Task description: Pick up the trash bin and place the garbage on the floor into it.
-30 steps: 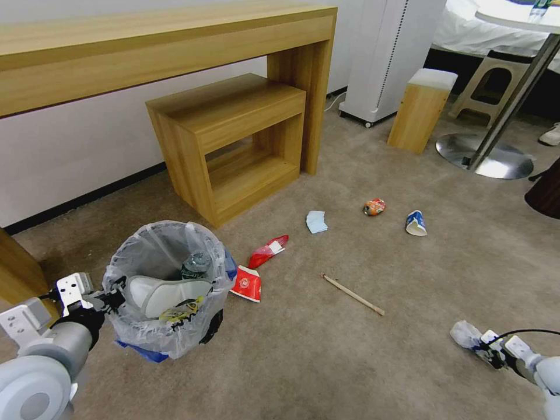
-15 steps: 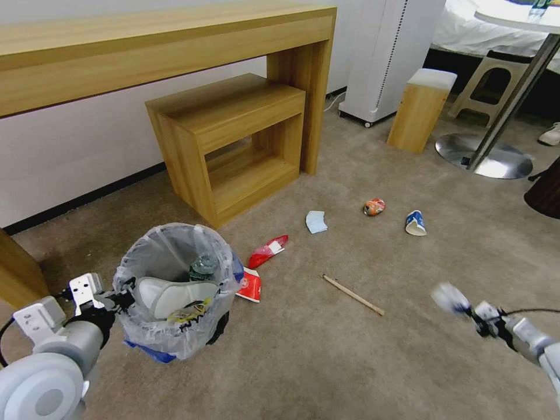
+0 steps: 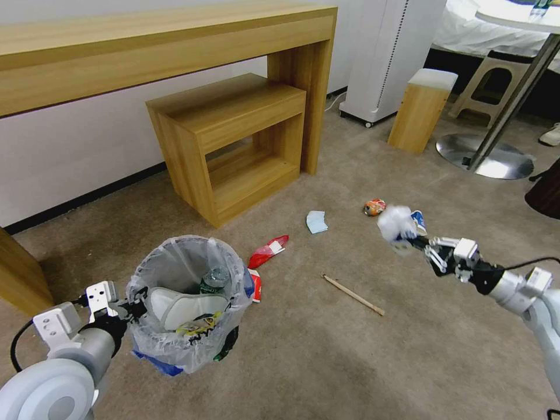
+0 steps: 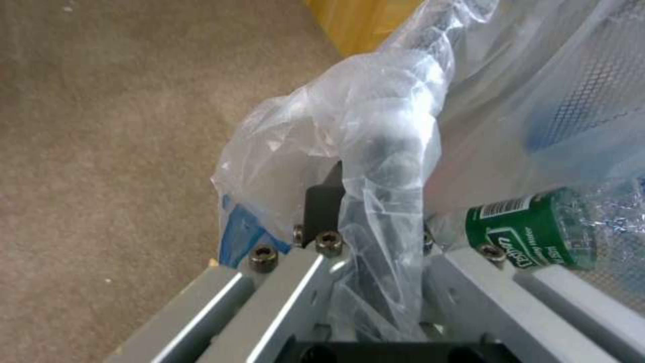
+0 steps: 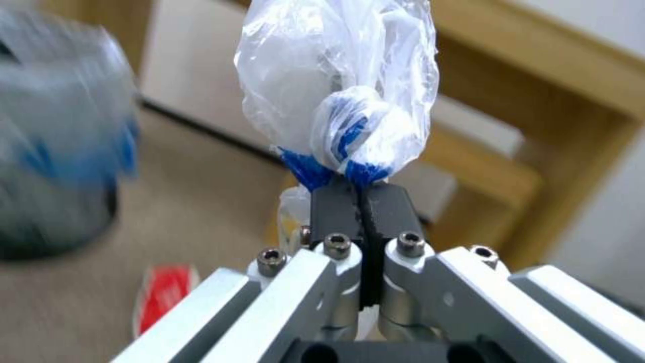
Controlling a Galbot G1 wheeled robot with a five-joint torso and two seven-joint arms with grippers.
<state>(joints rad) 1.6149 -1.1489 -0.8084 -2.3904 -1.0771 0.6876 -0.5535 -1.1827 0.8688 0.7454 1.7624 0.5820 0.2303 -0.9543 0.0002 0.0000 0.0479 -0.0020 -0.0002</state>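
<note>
At the lower left of the head view, the left gripper (image 3: 133, 296) is clamped on the rim of the trash bin (image 3: 189, 303), its fingers pinching the crinkly clear liner. The left wrist view shows the same grip close up: the liner (image 4: 376, 151) is bunched between the closed fingers, and a green-labelled bottle (image 4: 531, 234) lies inside the bin just beside them. A white slipper (image 3: 186, 306) rests in the bin next to that bottle, with a yellow-and-black wrapper below it. Blue patches of the bag hang at the bin's lower edge.

Right of centre in the head view, the right gripper (image 3: 421, 245) reaches out over the floor (image 3: 350, 361), closed on a wad of clear plastic (image 3: 396, 221) with blue marks. The right wrist view shows the black fingertips pressed together on the knotted blue-and-white end of that wad (image 5: 349, 126).

On the carpet, a red wrapper (image 3: 268, 251) lies just beside the bin, and a second red piece (image 3: 255, 284) touches its side. A blue tissue (image 3: 317, 221) lies near the middle of the frame, a wooden stick (image 3: 353, 295) below it. A crushed orange can (image 3: 374, 206) and a blue-white paper cup (image 3: 417, 219) sit just behind the held wad.
</note>
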